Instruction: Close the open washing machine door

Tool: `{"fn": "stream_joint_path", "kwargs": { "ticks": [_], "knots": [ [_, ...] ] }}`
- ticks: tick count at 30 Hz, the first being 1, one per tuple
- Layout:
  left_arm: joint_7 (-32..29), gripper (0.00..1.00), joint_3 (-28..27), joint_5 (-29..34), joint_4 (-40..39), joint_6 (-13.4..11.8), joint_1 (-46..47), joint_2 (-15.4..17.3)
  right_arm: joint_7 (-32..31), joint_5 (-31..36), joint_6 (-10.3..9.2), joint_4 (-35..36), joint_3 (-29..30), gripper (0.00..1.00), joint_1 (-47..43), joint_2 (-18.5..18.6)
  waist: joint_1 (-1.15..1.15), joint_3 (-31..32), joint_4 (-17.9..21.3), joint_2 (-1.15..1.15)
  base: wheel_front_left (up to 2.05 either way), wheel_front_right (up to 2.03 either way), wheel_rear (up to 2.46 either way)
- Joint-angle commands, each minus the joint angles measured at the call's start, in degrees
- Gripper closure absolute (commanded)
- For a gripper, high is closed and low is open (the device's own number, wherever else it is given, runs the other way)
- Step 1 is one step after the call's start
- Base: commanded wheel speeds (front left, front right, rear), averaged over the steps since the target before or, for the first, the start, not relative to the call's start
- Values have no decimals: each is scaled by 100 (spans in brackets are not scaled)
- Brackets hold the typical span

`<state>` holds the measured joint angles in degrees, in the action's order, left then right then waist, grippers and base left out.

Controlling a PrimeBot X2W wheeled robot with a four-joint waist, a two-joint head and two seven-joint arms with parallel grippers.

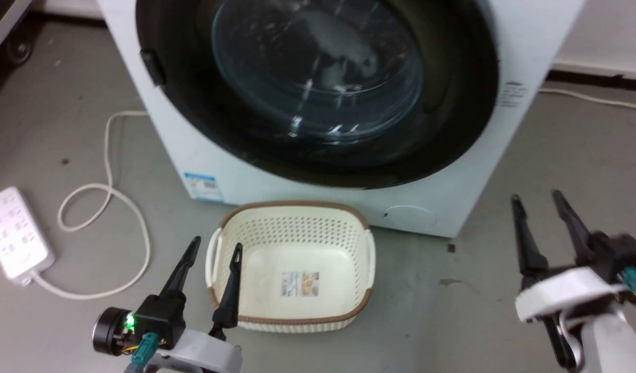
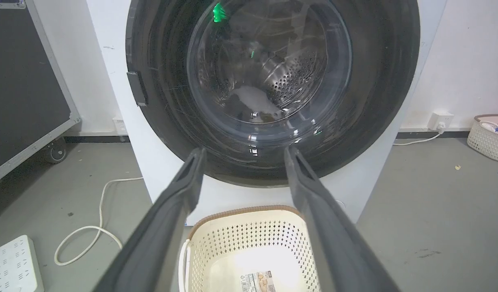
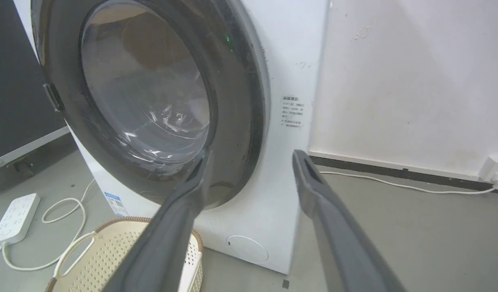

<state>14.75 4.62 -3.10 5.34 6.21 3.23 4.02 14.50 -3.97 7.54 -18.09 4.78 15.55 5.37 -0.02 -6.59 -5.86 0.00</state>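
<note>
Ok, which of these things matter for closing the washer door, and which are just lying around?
Job: washing machine door, looking already shut; washing machine; left hand and right hand, both open and empty.
Lying about: cream perforated basket; white power strip; white cable; black wheeled case; second basket by the wall.

Soft, even indoor light filled all three views and left only faint shadows on the floor point(image 1: 556, 145). White glare streaked the glass of the washing machine door point(image 1: 318, 77) at the head view's top centre, and a green glint sat near the left wrist view's top. Motion blur smeared the right gripper point(image 1: 535, 197) at the head view's lower right.
</note>
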Motion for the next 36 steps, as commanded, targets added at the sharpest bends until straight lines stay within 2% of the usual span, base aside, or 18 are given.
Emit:
{"fn": "stream_joint_path", "kwargs": {
  "ticks": [1,4,9,24,25,36],
  "knots": [
    [25,0,-37,15,24,4,-78,10,44,4,-5,256,131,0,-218,-104,2,143,173,0,0,0,0],
    [25,0,-66,6,46,5,-121,13,47,-29,-5,840,282,0,-622,-223,2,198,262,0,0,0,0],
    [25,0,-114,-1,77,8,-177,15,49,-26,-5,1394,155,0,-1195,-246,2,244,354,0,0,0,0],
    [25,0,-135,-121,294,41,-215,-22,50,73,-5,1569,-46,0,-1601,-248,2,326,286,0,0,0,0],
    [-1,100,-133,-104,287,11,-124,-3,24,65,-1,1525,-43,100,-1516,-230,2,326,286,0,0,0,0],
    [-101,100,-153,-78,235,-36,-135,-5,-71,86,-1,1537,-69,100,-1511,-230,2,349,304,0,0,0,0]
  ]
}}
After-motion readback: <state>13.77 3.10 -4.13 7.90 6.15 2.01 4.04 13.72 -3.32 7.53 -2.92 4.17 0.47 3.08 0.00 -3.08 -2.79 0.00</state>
